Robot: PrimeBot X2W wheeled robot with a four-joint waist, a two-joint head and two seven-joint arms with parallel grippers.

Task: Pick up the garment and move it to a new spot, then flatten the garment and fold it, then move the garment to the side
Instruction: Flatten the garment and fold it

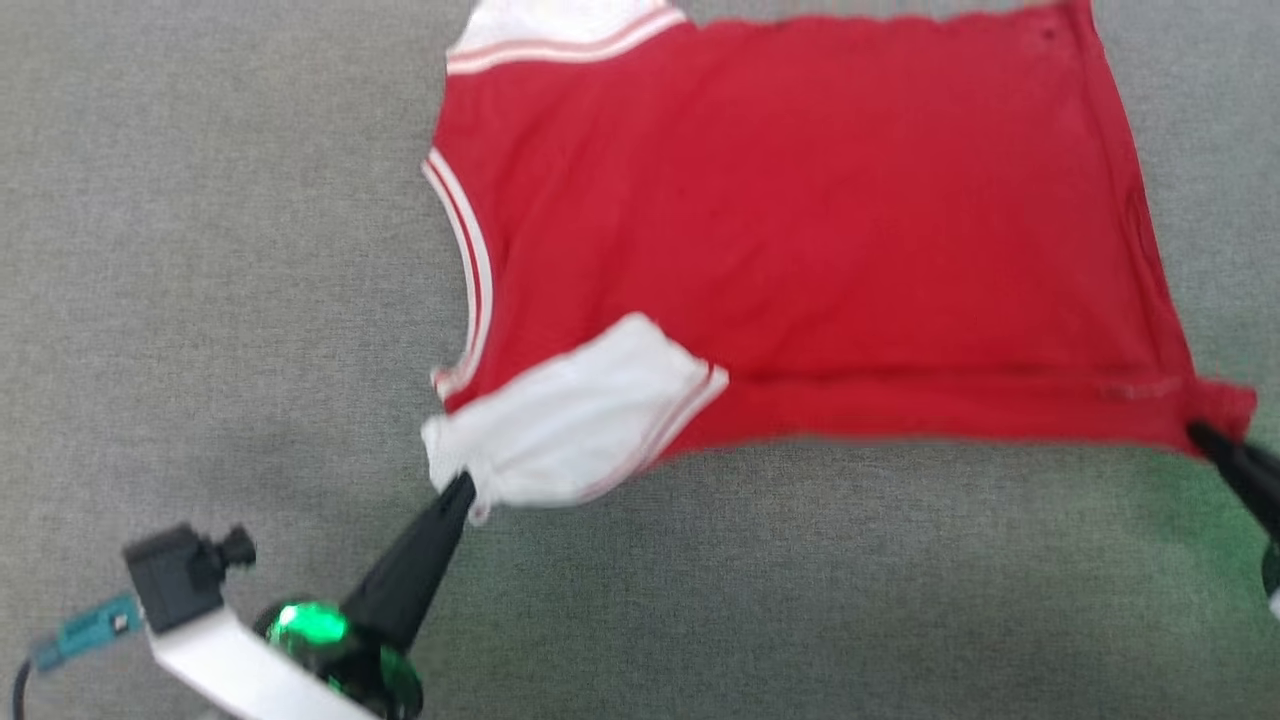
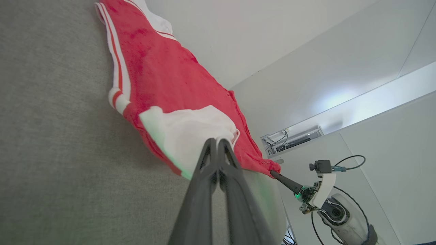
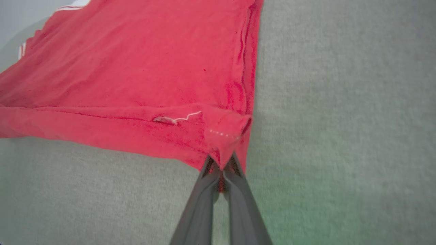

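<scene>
Two near corners pinched: left gripper [image 1: 462, 490] nips the sleeve [image 1: 580, 420], right gripper [image 1: 1200, 435] the hem corner [image 1: 1225, 405]. Garment [image 1: 800, 230] lies beyond both, long axis spanning left to right.

**A robot lab, by the look of it**

We take this for a robotics lab or test room. The bench [image 1: 200, 250] is covered in plain grey felt-like cloth, a working surface rather than household furniture. Around it we see bare white walls [image 2: 306, 61] and flat pale panels. A tray of loose wires [image 2: 289, 137] sits against one panel. Behind the right gripper [image 2: 272, 173], the arm carries a small black camera [image 2: 320, 166] on a white bracket, with exposed cables looping off it. A green light [image 1: 305, 625] glows at the other wrist, casting a green tint on the cloth.
</scene>
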